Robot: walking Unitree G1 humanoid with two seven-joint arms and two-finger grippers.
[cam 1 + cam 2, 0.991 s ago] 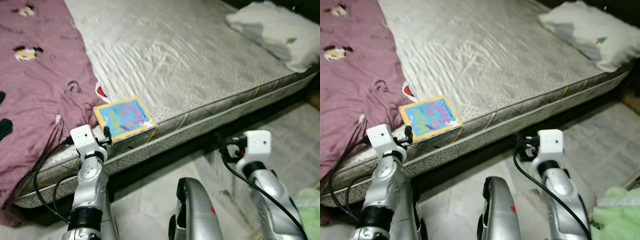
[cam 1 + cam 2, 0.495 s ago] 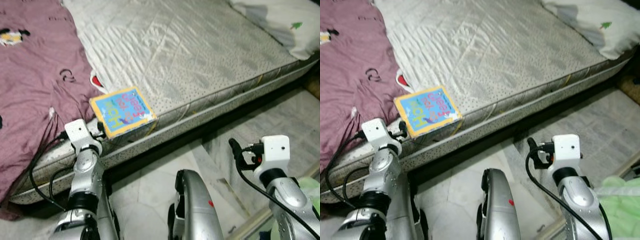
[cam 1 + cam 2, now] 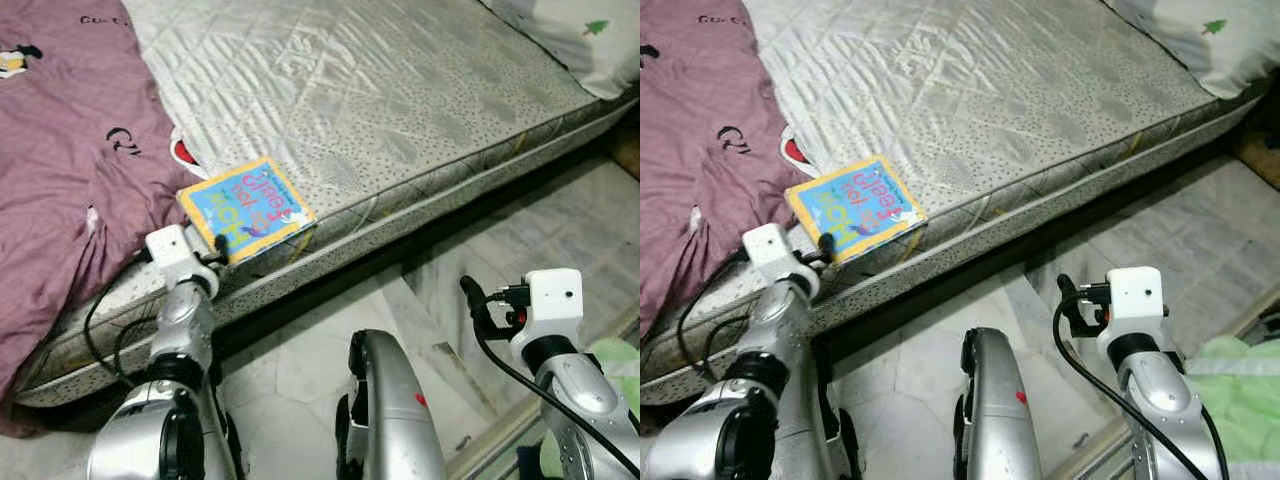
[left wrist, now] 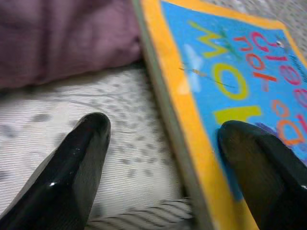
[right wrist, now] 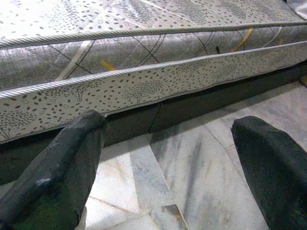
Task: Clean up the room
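While the robot stands at the side of a low bed (image 3: 420, 130), a picture book (image 3: 246, 206) with a blue cover and yellow border lies flat near the mattress edge, its near corner jutting slightly past the piping and its far side just beside a rumpled mauve blanket (image 3: 70, 170). The left pincer (image 4: 160, 158) is at the book's near edge with its two black fingers spread: one fingertip (image 4: 88, 132) rests over bare mattress, the other over the blue cover, so the yellow edge runs between them. The pincer is not yet pinching anything. The right pincer (image 5: 168, 143) hangs spread and empty over the marble floor (image 3: 300, 370), facing the side of the mattress. A white pillow (image 3: 575, 35) sits at the far right end of the bed. The likely trouble is the grip itself: the book lies flat on soft quilting, so closing from above may only scrape the cover or push the book into the blanket rather than catch its edge. A nudge the other way could tip the overhanging corner off onto the floor. The fingers might also snag the blanket fold or the mattress fabric along with the book.
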